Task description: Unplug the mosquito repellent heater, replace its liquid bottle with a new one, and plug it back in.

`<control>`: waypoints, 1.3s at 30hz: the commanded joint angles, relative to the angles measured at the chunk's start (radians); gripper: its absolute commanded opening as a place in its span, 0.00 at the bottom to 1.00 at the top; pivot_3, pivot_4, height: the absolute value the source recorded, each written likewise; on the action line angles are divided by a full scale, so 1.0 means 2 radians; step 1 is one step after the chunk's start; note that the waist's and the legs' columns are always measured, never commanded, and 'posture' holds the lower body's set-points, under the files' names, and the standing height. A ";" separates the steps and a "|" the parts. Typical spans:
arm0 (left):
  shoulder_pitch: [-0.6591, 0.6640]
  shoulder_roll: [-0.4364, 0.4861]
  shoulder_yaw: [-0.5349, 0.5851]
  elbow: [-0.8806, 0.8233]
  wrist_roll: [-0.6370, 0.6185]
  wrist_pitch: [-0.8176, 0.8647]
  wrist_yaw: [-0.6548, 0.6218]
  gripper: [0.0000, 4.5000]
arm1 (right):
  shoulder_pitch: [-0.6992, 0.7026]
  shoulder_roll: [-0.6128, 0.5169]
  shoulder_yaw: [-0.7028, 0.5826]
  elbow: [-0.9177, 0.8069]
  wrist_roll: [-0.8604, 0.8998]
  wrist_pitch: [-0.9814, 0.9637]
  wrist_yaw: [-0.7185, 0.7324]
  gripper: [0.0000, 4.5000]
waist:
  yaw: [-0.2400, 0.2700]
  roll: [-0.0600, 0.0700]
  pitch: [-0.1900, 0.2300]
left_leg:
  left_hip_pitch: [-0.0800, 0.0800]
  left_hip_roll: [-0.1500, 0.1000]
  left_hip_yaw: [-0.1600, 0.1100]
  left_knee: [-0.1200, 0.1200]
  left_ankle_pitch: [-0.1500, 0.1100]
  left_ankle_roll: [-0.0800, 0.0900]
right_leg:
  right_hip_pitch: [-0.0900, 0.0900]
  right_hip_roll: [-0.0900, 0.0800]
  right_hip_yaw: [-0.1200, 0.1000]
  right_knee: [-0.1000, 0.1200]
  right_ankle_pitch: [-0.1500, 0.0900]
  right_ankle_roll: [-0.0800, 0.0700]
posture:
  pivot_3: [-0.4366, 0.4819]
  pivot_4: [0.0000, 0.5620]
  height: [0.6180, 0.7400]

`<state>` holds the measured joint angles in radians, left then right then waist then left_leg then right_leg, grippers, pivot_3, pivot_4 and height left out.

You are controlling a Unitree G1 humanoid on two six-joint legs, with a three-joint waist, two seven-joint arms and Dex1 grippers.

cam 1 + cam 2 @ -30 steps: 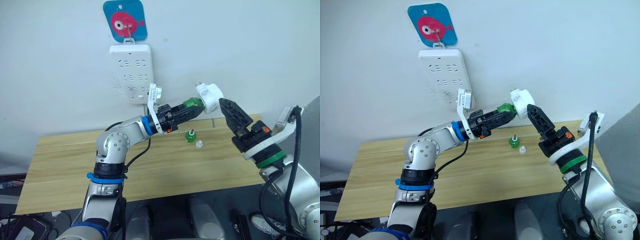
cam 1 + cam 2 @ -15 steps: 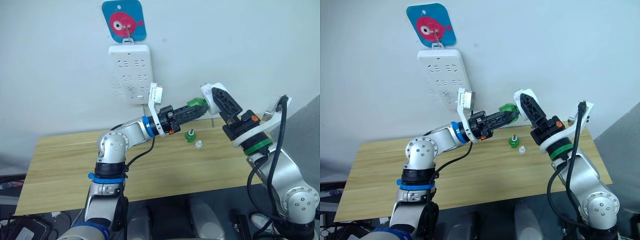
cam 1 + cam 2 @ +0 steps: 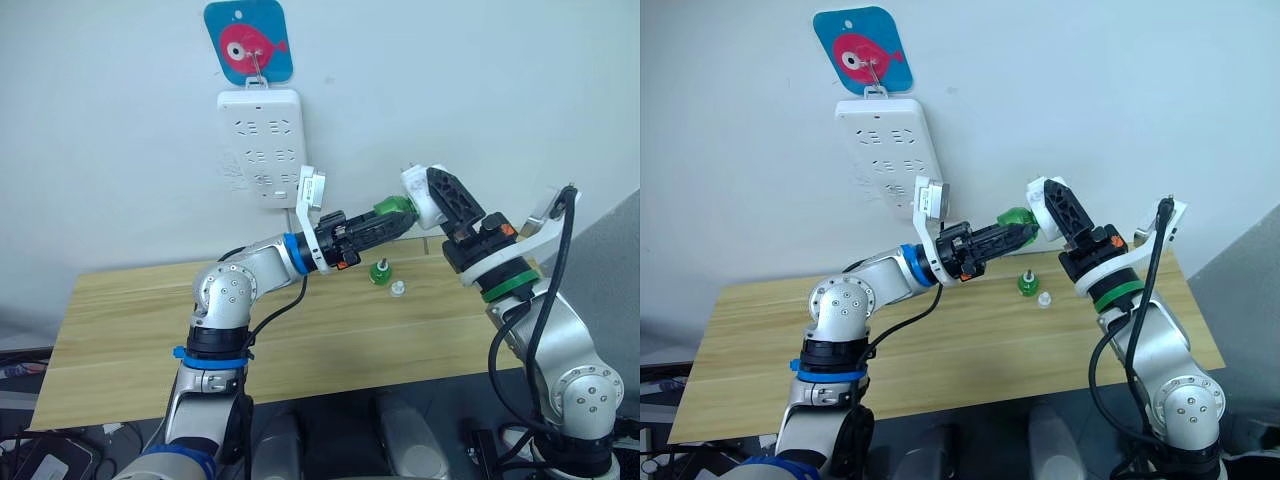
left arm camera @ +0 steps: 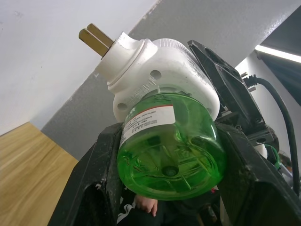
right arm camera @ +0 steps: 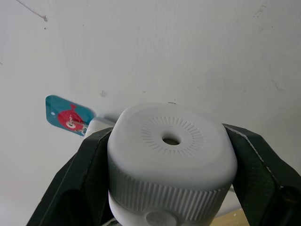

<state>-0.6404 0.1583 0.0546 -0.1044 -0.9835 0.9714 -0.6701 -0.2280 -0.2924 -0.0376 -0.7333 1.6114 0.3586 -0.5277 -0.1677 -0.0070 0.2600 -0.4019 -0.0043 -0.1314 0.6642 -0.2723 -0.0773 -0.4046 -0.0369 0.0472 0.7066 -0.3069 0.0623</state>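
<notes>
**Both grippers on heater + bottle, mid-air above table**

The left gripper (image 3: 392, 216) has its two black fingers closed on the sides of the green liquid bottle (image 4: 171, 143), label facing the wrist cam. Bottle's neck sits inside the mosquito repellent heater (image 3: 418, 194), w/ two metal prongs (image 4: 95, 39) sticking out from its back, clear of any socket. The right gripper (image 3: 1052, 203) is clamped on the heater body from both sides; its fingers (image 5: 77, 181) press the ribbed white shell, round hole facing the wrist cam. Heater + bottle are held in the air near the wall, above the far edge of the wooden table (image 3: 120, 330), right of the power strip (image 3: 263, 145) and apart from it. A second green bottle (image 3: 380, 271) stands on the table below, a small clear cap (image 3: 397, 289) just beside it. Fish sticker (image 3: 249, 42) above the strip.
</notes>
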 commanded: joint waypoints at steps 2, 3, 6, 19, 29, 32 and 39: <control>-0.004 0.012 -0.021 -0.020 0.010 -0.004 -0.015 0.51 | -0.008 0.000 0.000 -0.015 0.012 -0.001 -0.001 0.70 | 0.000 0.000 0.000 | 0.000 0.000 0.000 0.000 0.000 0.000 | 0.000 0.000 0.000 0.000 0.000 0.000 | 0.21 0.34 1.00; -0.004 0.013 -0.021 -0.015 0.015 -0.008 -0.014 0.51 | -0.008 0.000 -0.001 -0.015 0.014 -0.002 -0.001 0.70 | 0.000 0.000 0.000 | 0.000 0.000 0.000 0.000 0.000 0.000 | 0.000 0.000 0.000 0.000 0.000 0.000 | 0.21 0.34 1.00; -0.006 0.015 -0.022 -0.004 0.033 -0.028 -0.015 0.72 | -0.006 0.000 -0.003 -0.017 0.020 -0.004 -0.002 0.69 | 0.000 0.000 0.000 | 0.000 0.000 0.000 0.000 0.000 0.000 | 0.000 0.000 0.000 0.000 0.000 0.000 | 0.21 0.34 1.00; 0.010 0.067 -0.029 -0.023 0.054 -0.040 -0.066 1.00 | -0.003 -0.009 -0.007 -0.022 0.010 -0.001 0.003 0.69 | -0.002 0.000 0.000 | 0.000 0.000 0.000 0.000 0.000 0.000 | 0.000 0.000 0.000 0.000 0.000 0.000 | 0.21 0.34 1.00; 0.131 0.190 -0.011 -0.095 0.174 -0.183 -0.098 1.00 | -0.018 -0.086 -0.031 -0.018 -0.014 0.028 0.037 0.69 | -0.002 0.003 -0.002 | 0.000 0.000 0.000 -0.001 0.000 0.000 | 0.000 0.000 0.000 -0.001 0.000 0.000 | 0.23 0.34 1.00; 0.181 0.203 0.031 -0.109 0.193 -0.207 -0.069 1.00 | -0.026 -0.113 -0.032 -0.023 -0.022 0.042 0.049 0.69 | 0.000 0.003 -0.002 | 0.000 0.001 0.000 -0.001 0.000 0.000 | 0.000 0.000 0.000 -0.001 0.000 0.000 | 0.24 0.34 1.00; 0.190 0.242 0.119 -0.051 0.205 -0.228 -0.036 1.00 | -0.041 -0.164 -0.024 -0.036 -0.059 0.076 0.083 0.69 | 0.011 0.003 -0.004 | 0.000 0.000 0.000 -0.001 -0.001 0.002 | 0.000 0.000 0.000 -0.001 0.000 0.000 | 0.29 0.33 1.00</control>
<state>-0.2459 0.6220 0.2519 -0.2150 -0.5773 0.5387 -0.7365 -0.2937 -0.6132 -0.0831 -0.7505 1.5091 0.5021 -0.3917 -0.1450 -0.0014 0.2525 -0.4017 -0.0040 -0.1320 0.6628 -0.2744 -0.0736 -0.4052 -0.0372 0.0471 0.7056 -0.3070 0.0621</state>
